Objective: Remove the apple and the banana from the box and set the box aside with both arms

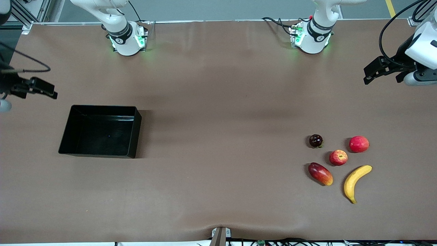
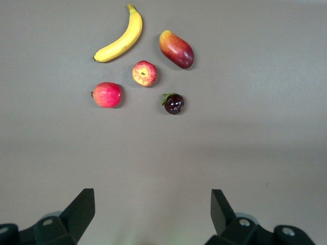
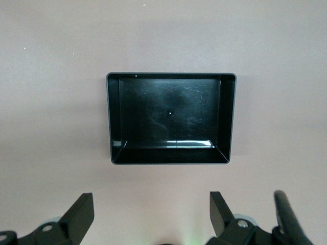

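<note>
A long yellow banana (image 1: 356,182) and a small red apple with yellow streaks (image 1: 338,157) lie on the table at the left arm's end; both show in the left wrist view, banana (image 2: 121,38) and apple (image 2: 144,73). The glossy black tray (image 1: 130,133) sits empty at the right arm's end and shows in the right wrist view (image 3: 227,117). My left gripper (image 1: 370,74) hangs open and empty high over that end of the table, its fingers (image 2: 82,206) wide apart. My right gripper (image 1: 47,91) hangs open and empty above the table near the tray, fingers (image 3: 82,209) apart.
A plain pinkish-red round fruit (image 1: 358,144), an oblong red-orange mango (image 1: 320,173) and a small dark purple fruit (image 1: 315,140) lie around the apple. The brown table stretches bare between tray and fruits. The arm bases stand along the table's edge farthest from the front camera.
</note>
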Robot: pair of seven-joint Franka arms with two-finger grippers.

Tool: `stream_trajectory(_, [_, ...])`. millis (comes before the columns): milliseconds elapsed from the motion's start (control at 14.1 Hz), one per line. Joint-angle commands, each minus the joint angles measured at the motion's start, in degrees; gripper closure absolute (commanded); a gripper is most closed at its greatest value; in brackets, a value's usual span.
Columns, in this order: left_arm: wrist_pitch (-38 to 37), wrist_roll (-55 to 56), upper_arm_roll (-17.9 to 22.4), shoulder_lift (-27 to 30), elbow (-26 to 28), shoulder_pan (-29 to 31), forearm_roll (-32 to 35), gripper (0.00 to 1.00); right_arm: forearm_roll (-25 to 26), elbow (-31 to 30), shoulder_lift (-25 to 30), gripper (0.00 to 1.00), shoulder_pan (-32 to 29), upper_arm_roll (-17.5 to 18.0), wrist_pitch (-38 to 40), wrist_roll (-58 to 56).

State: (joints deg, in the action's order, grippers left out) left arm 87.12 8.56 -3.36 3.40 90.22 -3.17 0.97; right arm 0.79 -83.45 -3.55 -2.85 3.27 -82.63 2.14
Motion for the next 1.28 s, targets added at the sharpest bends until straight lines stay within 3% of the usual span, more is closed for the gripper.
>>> stream_trajectory(0, [-2.91, 0.84, -0.07, 1.43, 0.05, -0.17, -0.26, 0.00, -0.96, -14.61, 11.44, 0.00, -0.14, -0.28, -5.35, 1.29])
stream_trajectory(355, [-3.71, 0.67, -0.07, 1.96, -0.21, -0.17, -0.09, 0.00, -2.28, -9.01, 9.00, 0.00, -0.67, -0.46, -2.89, 0.67])
stream_trajectory(782, [-3.71, -0.12, 0.10, 1.25, -2.41, -0.17, -0.09, 0.00, -4.83, -9.18, 8.73, 0.00, -0.41, -0.46, -3.06, 0.50])
stream_trajectory(1209, [-3.71, 0.14, 0.45, 0.37, -4.00, -0.16, 0.00, 0.00, -3.69, -9.27, 8.56, 0.00, -1.02, -0.55, -2.98, 0.50])
